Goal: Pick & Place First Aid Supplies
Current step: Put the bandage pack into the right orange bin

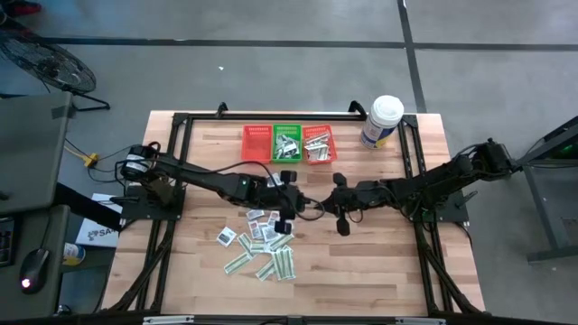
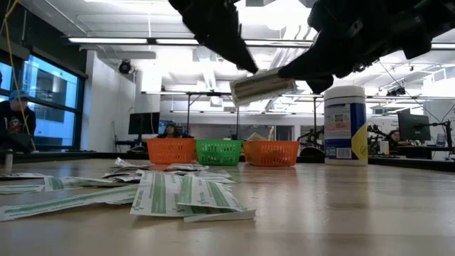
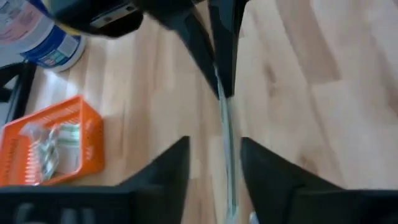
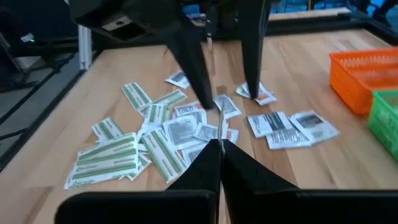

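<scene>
Midair, centre frame above the desk (image 1: 379, 271): right gripper (image 4: 219, 144) pinched closed on a strip packet (image 2: 254, 87); left gripper (image 3: 214, 155) parted around its other end. Loose packets (image 1: 264, 242) lower-centre.

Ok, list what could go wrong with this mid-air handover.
1. The right gripper is shut on just the thin edge of the strip packet, so the packet could twist or slip out.
2. The left gripper is open, but its fingers flank the packet; pulling away could snag and drag it.
3. If dropped, it would likely land on the bare desk beside the loose packets and need re-picking.
</scene>
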Controlling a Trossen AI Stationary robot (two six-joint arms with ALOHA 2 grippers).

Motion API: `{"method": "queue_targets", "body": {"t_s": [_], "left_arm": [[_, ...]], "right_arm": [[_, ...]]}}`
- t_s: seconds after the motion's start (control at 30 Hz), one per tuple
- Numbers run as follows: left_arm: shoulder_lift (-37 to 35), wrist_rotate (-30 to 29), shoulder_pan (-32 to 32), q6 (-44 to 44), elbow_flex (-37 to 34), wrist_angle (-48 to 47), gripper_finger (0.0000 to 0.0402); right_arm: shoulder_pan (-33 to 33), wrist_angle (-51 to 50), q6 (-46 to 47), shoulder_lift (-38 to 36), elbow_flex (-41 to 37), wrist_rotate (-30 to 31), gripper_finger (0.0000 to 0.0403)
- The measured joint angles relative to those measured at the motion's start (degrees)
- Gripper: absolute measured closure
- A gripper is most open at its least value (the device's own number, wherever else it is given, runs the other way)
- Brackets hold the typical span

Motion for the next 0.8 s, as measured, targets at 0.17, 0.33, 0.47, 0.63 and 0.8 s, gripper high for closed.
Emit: {"method": "queue_targets", "body": {"t_s": [0.17, 0.33, 0.47, 0.63, 0.8], "left_arm": [[-1.03, -7.49, -0.02, -0.91, 2.54, -9.3, 0.0185], [-4.72, -9.11, 0.05, -6.26, 3.28, -15.96, 0.0164], [-7.72, -10.0, 0.0, -10.41, 1.89, -19.82, 0.0173], [-11.56, -9.93, 0.03, -15.11, -3.09, -20.36, 0.0194], [-16.6, -9.55, 0.0, -21.27, -11.76, -16.62, 0.0214]], "right_arm": [[-0.02, -3.35, 2.34, 0.0, 0.0, 3.97, 0.0403], [-2.09, -6.52, 6.37, -0.44, 0.0, 9.16, 0.0403], [-4.72, -6.79, 7.0, -1.62, 0.0, 11.27, 0.0403], [-9.05, -6.93, 7.83, -3.79, 0.11, 13.62, 0.0403], [-14.07, -9.23, 9.72, -3.98, 1.36, 14.57, 0.0403]]}}
